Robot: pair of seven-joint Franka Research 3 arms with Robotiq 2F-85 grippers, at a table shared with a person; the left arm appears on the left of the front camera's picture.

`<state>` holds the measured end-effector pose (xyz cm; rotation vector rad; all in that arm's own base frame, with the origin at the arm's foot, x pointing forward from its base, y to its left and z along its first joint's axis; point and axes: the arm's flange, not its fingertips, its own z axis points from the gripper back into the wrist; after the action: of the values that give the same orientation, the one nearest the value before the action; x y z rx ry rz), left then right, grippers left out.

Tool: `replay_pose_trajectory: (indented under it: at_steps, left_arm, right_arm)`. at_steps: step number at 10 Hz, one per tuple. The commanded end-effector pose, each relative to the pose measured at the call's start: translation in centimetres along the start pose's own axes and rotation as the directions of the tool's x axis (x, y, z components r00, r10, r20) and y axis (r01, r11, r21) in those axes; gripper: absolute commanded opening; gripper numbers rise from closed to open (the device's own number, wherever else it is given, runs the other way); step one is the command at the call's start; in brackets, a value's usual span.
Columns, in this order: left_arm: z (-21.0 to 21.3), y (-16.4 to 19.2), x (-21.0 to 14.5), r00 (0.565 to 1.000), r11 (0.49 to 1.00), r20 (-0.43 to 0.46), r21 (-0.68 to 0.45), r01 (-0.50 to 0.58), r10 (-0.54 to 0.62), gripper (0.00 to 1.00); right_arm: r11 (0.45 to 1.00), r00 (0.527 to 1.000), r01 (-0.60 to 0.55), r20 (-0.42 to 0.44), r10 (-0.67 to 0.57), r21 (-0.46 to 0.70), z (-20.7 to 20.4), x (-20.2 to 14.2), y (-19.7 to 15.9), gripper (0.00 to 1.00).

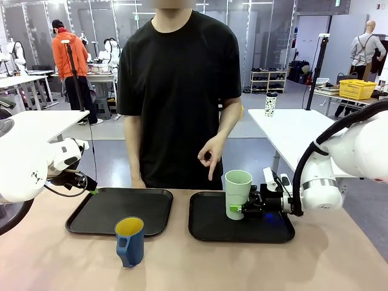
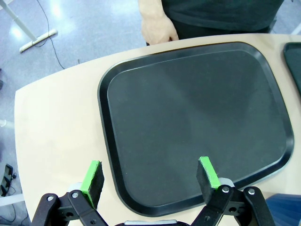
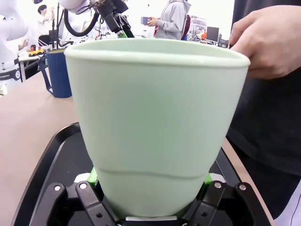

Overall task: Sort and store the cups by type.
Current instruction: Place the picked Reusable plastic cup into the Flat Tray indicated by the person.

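Observation:
The pale mint-green tumbler stands upright over the right black tray. My right gripper is shut on its base. In the right wrist view the tumbler looms large, with a green pad on either side of its foot; whether it touches the tray I cannot tell. The dark blue mug, yellow inside, sits on the bare table in front of the left black tray, and the mug shows again far left. My left gripper hovers open at that tray's left edge, its jaws wide and empty over the tray.
A person stands at the far side, one hand pointing down above the right tray, the other hand resting at the table edge behind the left tray. Wooden tabletop stretches in front of both trays.

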<state>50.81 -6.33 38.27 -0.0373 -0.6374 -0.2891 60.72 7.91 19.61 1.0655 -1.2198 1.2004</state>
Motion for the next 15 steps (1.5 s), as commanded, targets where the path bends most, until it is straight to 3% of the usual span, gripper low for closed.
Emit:
replay_pose_trajectory:
  at_steps: [1, 2, 9, 15]
  left_arm:
    - [0.1, 0.0, 0.1, 1.000, 1.000, 0.002, 0.002, 0.011, -0.011, 1.00]
    - [0.1, 0.0, 0.1, 1.000, 1.000, 0.002, 0.002, 0.011, -0.011, 1.00]
    - [0.1, 0.0, 0.1, 1.000, 1.000, 0.002, 0.002, 0.011, -0.011, 1.00]
    - [0.1, 0.0, 0.1, 1.000, 1.000, 0.002, 0.002, 0.011, -0.011, 1.00]
  right_arm:
    - [0.999, 0.999, 0.048, 0.008, -0.048, 0.004, -0.3, -0.2, -0.6, 0.82]
    - [0.999, 0.999, 0.048, -0.018, -0.048, 0.003, -0.3, -0.3, -0.4, 1.00]
    - [0.997, 0.997, 0.075, -0.011, -0.075, -0.006, 1.4, 0.2, 0.5, 1.00]
    - [0.989, 0.991, 0.119, -0.055, -0.124, -0.088, 6.1, 1.4, 2.2, 1.00]
